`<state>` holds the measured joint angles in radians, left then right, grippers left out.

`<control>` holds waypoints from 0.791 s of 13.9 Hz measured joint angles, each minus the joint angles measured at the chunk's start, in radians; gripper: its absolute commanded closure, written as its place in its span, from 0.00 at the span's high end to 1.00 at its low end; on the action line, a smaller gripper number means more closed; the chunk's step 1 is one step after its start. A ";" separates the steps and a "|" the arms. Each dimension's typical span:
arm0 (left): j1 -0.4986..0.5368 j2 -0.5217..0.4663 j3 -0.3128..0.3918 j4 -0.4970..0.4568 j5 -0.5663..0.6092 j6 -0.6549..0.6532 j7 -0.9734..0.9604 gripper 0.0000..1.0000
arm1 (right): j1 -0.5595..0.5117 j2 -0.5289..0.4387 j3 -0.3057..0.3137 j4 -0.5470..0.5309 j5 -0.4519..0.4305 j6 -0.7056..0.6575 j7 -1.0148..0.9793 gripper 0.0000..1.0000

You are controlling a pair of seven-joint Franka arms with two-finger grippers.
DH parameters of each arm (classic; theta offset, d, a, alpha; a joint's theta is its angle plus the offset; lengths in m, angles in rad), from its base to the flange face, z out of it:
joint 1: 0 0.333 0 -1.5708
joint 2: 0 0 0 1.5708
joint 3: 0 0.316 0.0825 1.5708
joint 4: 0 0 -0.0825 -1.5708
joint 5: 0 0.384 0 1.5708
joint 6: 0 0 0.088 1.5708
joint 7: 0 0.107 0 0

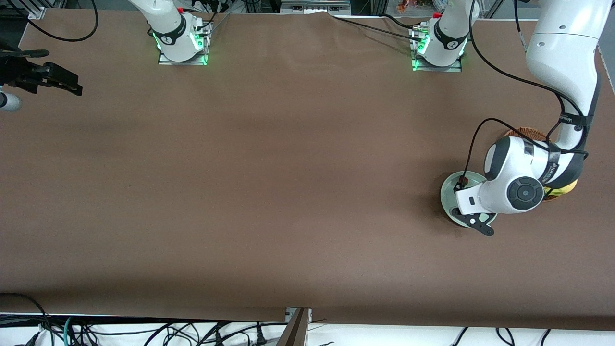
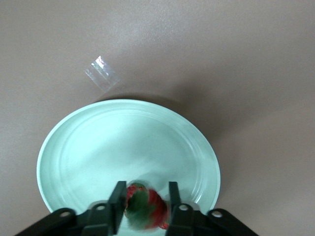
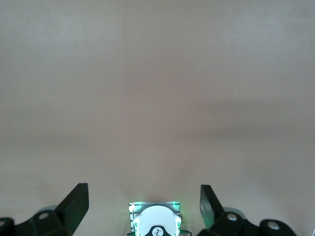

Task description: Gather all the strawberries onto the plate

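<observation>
The pale mint-green plate (image 1: 449, 192) lies at the left arm's end of the table and fills the left wrist view (image 2: 98, 147). My left gripper (image 1: 473, 226) hangs over the plate. In the left wrist view my left gripper (image 2: 145, 189) has its fingers apart with one strawberry (image 2: 147, 206) between them. The strawberry is blurred, and a small gap shows beside one finger. Another strawberry is in view on the plate. My right gripper (image 1: 62, 81) waits open and empty over the right arm's end of the table, and it also shows in the right wrist view (image 3: 142, 201).
A brown wicker basket (image 1: 526, 132) stands beside the plate, mostly hidden by the left arm. A yellow fruit (image 1: 564, 190) peeks out under the arm. A clear bit of tape (image 2: 102, 73) lies on the brown cloth next to the plate.
</observation>
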<state>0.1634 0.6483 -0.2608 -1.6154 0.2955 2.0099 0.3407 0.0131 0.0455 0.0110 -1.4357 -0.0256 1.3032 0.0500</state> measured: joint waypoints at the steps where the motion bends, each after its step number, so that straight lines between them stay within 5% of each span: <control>1: 0.000 -0.001 -0.003 0.001 0.000 0.000 0.000 1.00 | 0.000 0.000 0.000 0.000 -0.004 0.000 0.000 1.00; 5: 0.000 -0.060 -0.036 0.019 -0.027 -0.033 -0.001 1.00 | 0.000 0.002 0.001 0.000 -0.007 0.006 -0.001 1.00; 11: 0.000 -0.330 -0.046 0.096 -0.150 -0.240 -0.019 1.00 | 0.000 0.010 0.001 0.006 -0.008 0.008 -0.005 1.00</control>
<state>0.1638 0.3181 -0.3067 -1.5191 0.1451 1.7695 0.3217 0.0132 0.0555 0.0124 -1.4296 -0.0335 1.3112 0.0448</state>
